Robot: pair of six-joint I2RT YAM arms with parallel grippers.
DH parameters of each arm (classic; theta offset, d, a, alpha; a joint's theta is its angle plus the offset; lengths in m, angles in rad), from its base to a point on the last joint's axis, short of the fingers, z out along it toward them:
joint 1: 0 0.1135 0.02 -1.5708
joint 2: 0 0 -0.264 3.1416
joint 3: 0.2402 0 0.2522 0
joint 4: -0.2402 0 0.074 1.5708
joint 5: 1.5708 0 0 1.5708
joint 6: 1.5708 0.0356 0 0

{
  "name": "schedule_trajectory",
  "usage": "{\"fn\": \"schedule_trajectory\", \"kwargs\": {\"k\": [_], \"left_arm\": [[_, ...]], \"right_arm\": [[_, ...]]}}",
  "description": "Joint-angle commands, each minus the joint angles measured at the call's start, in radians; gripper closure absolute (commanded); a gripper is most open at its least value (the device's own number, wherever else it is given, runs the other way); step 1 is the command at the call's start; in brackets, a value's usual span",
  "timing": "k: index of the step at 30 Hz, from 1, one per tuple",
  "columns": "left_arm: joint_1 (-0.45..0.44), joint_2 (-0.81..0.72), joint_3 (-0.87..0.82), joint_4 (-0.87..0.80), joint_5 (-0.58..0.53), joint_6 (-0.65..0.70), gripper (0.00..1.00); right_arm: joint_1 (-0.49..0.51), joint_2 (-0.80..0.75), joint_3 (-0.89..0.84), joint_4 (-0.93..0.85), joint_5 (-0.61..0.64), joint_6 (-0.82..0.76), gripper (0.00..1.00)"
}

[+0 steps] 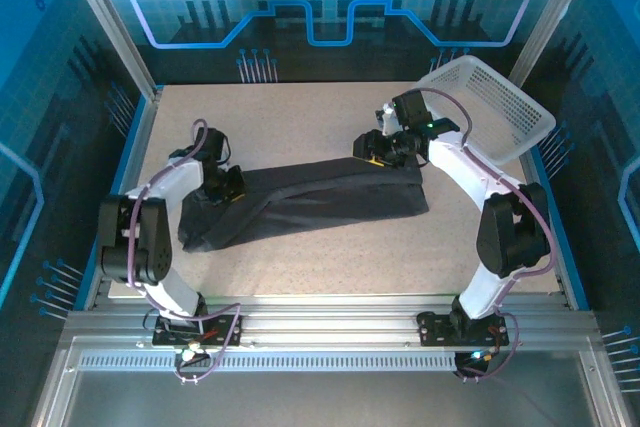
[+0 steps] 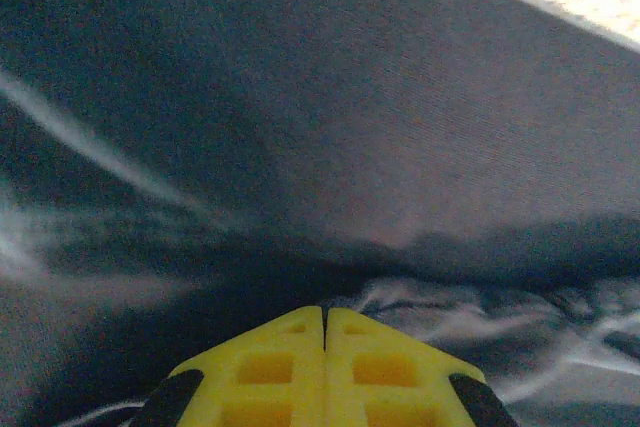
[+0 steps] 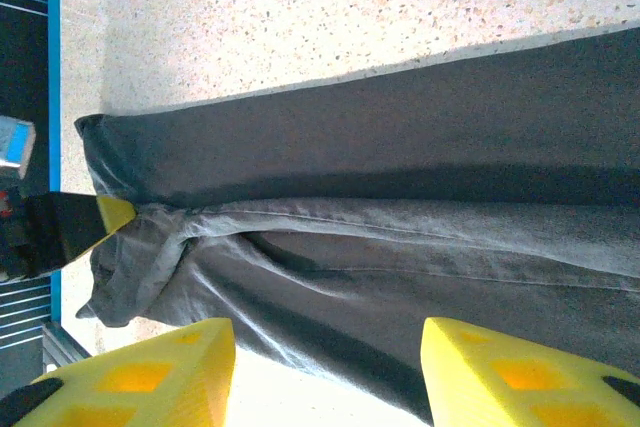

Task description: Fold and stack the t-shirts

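Pinching trousers [image 1: 310, 197] at left end: left gripper [image 1: 230, 189], fingers pressed together, apparently anchoring cloth for fold. Lying across table [image 1: 330, 257] as long folded strip. Hovering over right end: right gripper [image 1: 378, 147], fingers wide, ready to grab. Basket [image 1: 490, 97] beyond.
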Motion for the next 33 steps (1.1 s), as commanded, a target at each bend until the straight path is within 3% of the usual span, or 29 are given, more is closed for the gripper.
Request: {"fn": "schedule_trajectory", "kwargs": {"k": [1,7,13,19,20,23,24,29,33], "left_arm": [[-0.046,-0.087,-0.035,-0.073,0.033,-0.12,1.0],[-0.144,-0.179,-0.083,-0.159,0.082,-0.319,1.0],[-0.257,-0.169,-0.117,-0.151,0.124,-0.491,1.0],[-0.345,-0.07,-0.093,-0.149,0.127,-0.518,1.0],[-0.353,-0.056,-0.086,-0.152,0.132,-0.514,0.97],[-0.372,-0.013,-0.06,-0.17,0.157,-0.484,0.71],[-0.375,0.0,-0.047,-0.193,0.16,-0.471,0.68],[-0.362,-0.075,-0.013,-0.295,0.066,-0.434,0.55],[-0.286,-0.201,-0.056,-0.394,-0.06,-0.43,0.52]], "right_arm": [[0.012,-0.026,0.006,0.0,-0.014,0.004,0.48],[0.011,-0.028,-0.005,-0.005,-0.013,0.002,0.48],[0.009,-0.03,-0.026,0.0,-0.015,0.002,0.49],[0.007,-0.038,-0.061,-0.007,-0.015,0.007,0.49],[0.006,-0.037,-0.065,-0.014,-0.01,0.008,0.49],[0.004,-0.037,-0.083,-0.019,-0.01,0.016,0.49],[0.004,-0.035,-0.087,-0.021,-0.008,0.018,0.49],[0.004,-0.031,-0.097,-0.035,-0.001,0.022,0.5],[0.007,-0.029,-0.107,-0.035,-0.012,0.021,0.5]]}}
